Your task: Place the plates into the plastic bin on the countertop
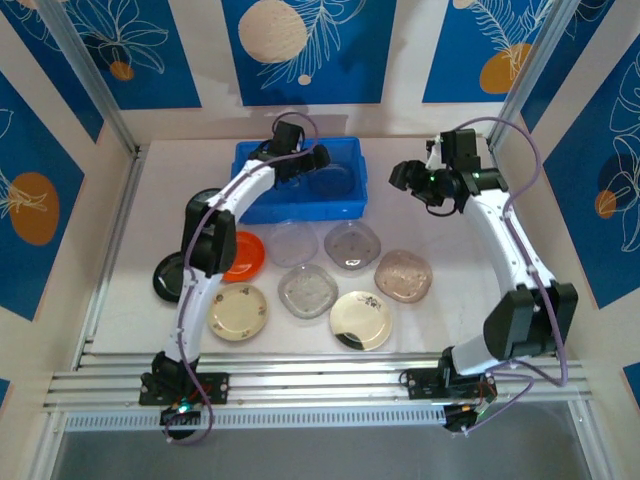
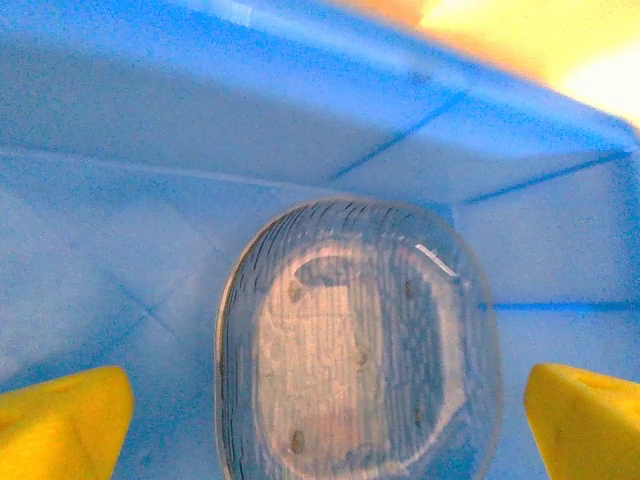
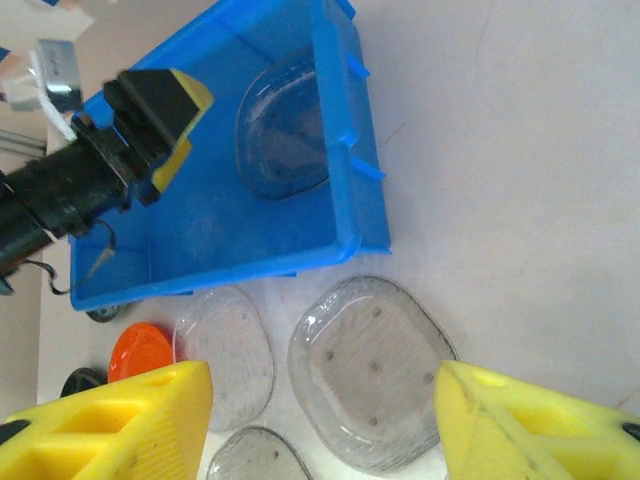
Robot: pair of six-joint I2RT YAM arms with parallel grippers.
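The blue plastic bin (image 1: 262, 205) stands at the back of the countertop (image 1: 450, 330). One clear plate (image 2: 355, 345) lies flat on its floor, also seen from above (image 1: 333, 181) and in the right wrist view (image 3: 285, 125). My left gripper (image 2: 325, 430) hangs over that plate inside the bin (image 2: 150, 150), its yellow fingertips (image 2: 60, 425) wide apart and off the plate: open. From above, the left gripper (image 1: 316, 158) is over the bin's middle. My right gripper (image 3: 320, 430) is open above a smoky plate (image 3: 372, 370), right of the bin (image 3: 230, 200), and appears at the bin's right (image 1: 410, 178) from above.
Several plates lie in front of the bin: black (image 1: 172, 277), orange (image 1: 243, 255), two cream floral (image 1: 238, 311) (image 1: 361, 320), clear ones (image 1: 294, 242) (image 1: 307, 291), smoky (image 1: 352, 245) and pinkish (image 1: 403, 275). Blue-patterned panels wall in the sides and back.
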